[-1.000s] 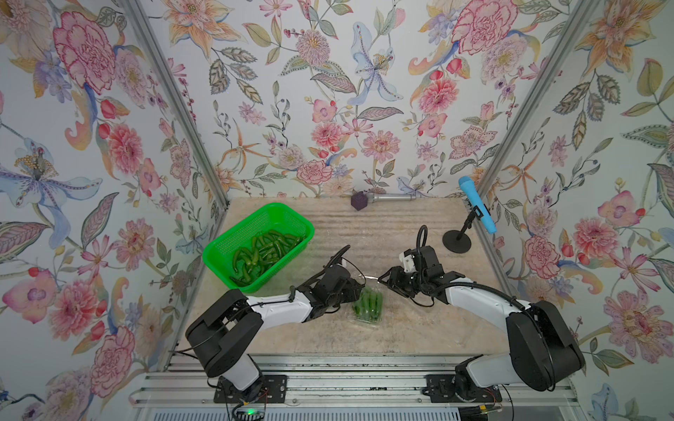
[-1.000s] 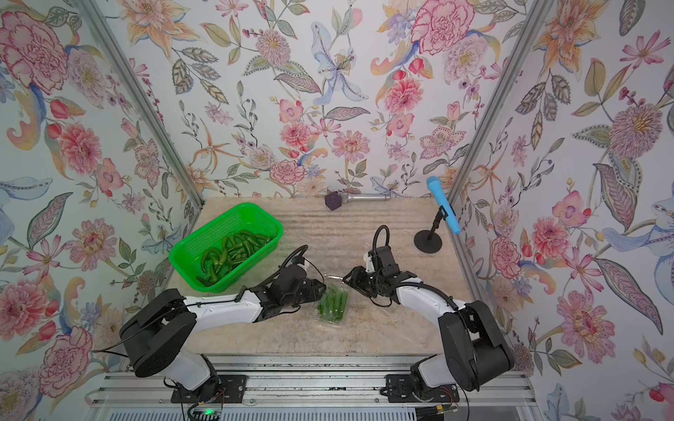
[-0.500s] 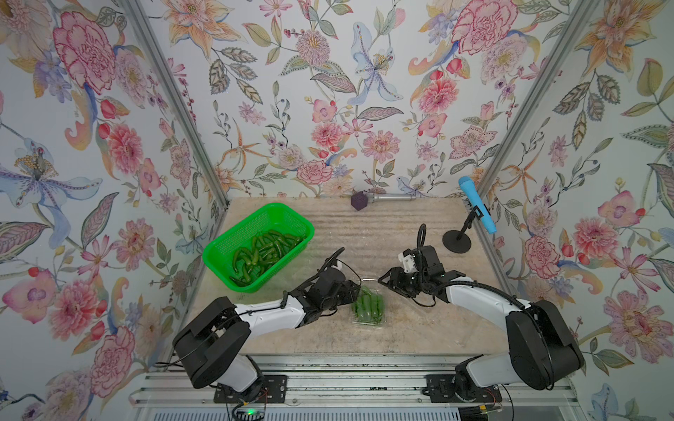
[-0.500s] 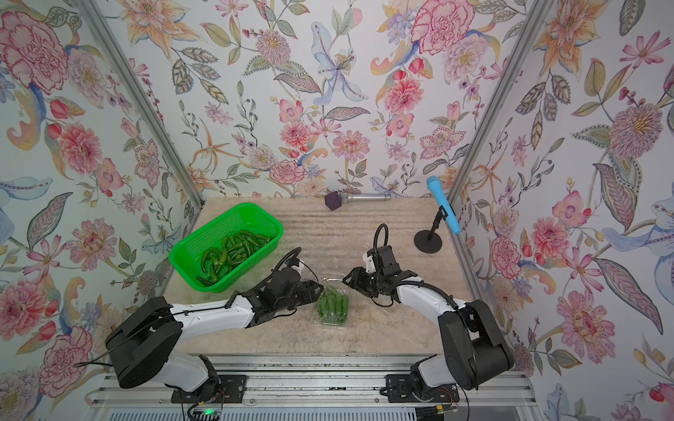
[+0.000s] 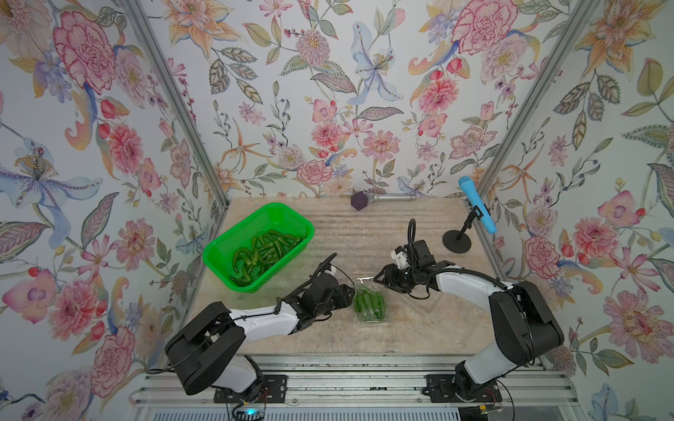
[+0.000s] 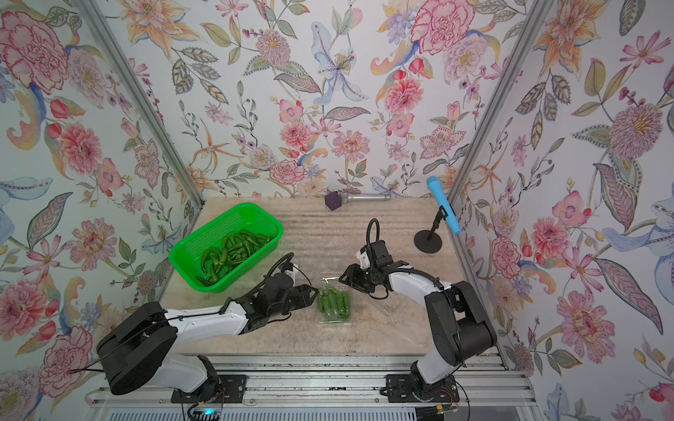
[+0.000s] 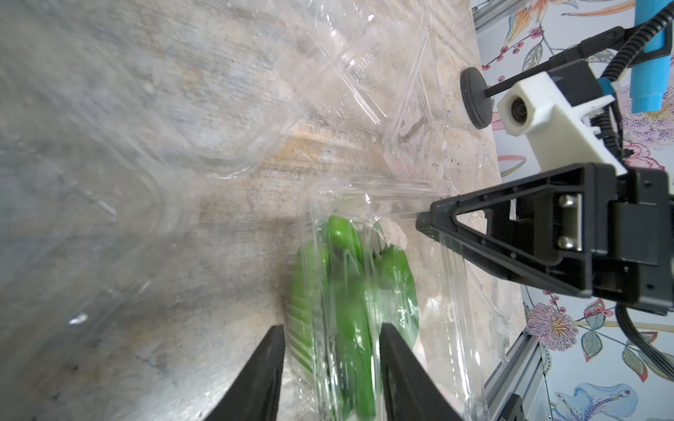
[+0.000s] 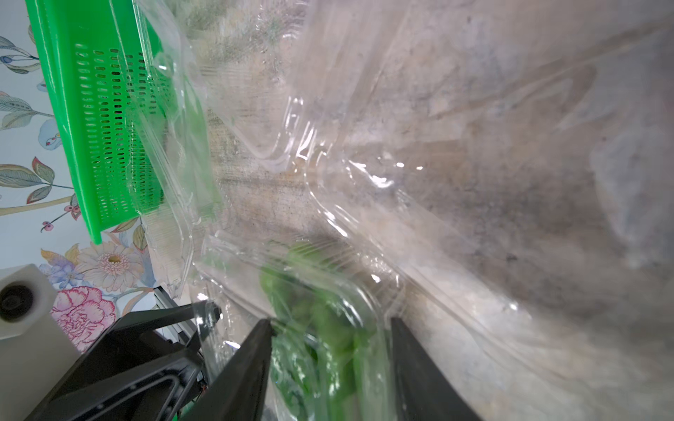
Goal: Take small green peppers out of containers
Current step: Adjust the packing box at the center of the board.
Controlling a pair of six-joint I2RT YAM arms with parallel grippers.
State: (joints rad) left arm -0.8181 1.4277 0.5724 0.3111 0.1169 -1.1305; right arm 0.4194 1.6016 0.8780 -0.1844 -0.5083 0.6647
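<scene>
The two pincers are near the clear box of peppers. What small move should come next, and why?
Probably close the left pincer on the rim of the container to steady it: both pincers stand open beside it, the right pincer at its far corner, and the small green peppers lie inside.

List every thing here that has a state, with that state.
pepper container, lid on, peppers inside
spare container, empty
green basket, upright, holding loose peppers
left tool, jaws apart astride the pepper container, grip unclear
right tool, jaws apart astride the pepper container, grip unclear
blue microphone, clipped tilted on its stand
</scene>
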